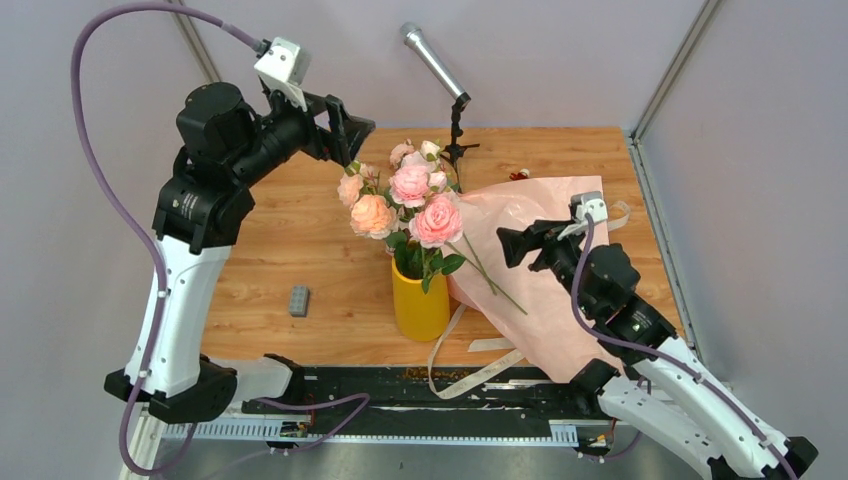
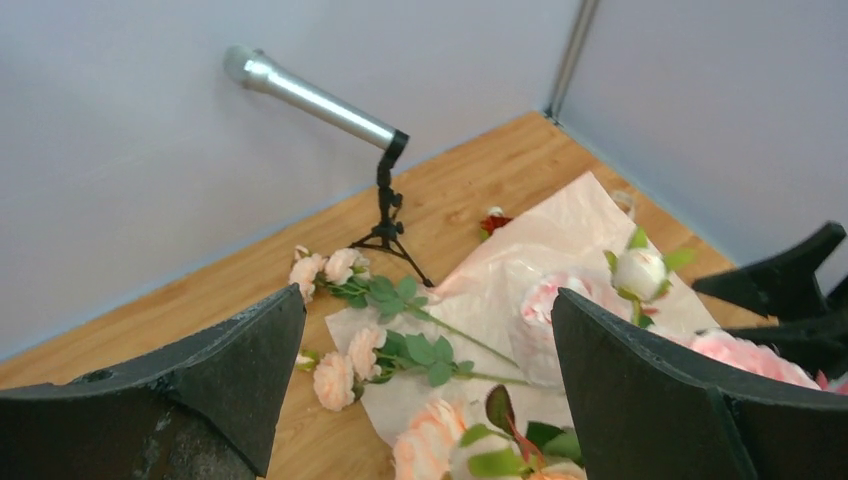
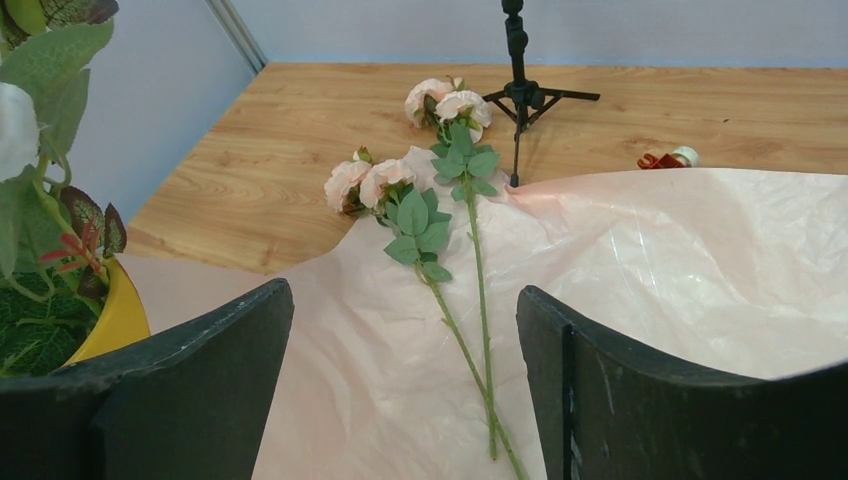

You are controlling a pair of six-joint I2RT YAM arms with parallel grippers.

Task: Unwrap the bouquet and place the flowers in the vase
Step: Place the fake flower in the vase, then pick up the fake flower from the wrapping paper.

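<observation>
The yellow vase [image 1: 421, 307] stands mid-table with most of the pink and peach flowers [image 1: 410, 196] upright in it. The bouquet's pink wrapping paper [image 1: 545, 275] lies spread open to its right. Two more rose stems [image 3: 472, 262] lie on that paper, blooms toward the far side. My left gripper [image 1: 352, 138] hangs open, high and just behind-left of the blooms, holding nothing. My right gripper [image 1: 504, 247] is open well above the paper, the two stems [image 1: 490, 272] ahead of its fingertips. In the right wrist view the vase [image 3: 118, 318] shows at the left edge.
A microphone on a small tripod [image 1: 447, 88] stands at the back centre. A small grey block [image 1: 299, 300] lies left of the vase. Beige ribbon [image 1: 462, 360] trails over the near edge. A small red scrap [image 1: 519, 174] lies by the paper's far edge. Walls close in on both sides.
</observation>
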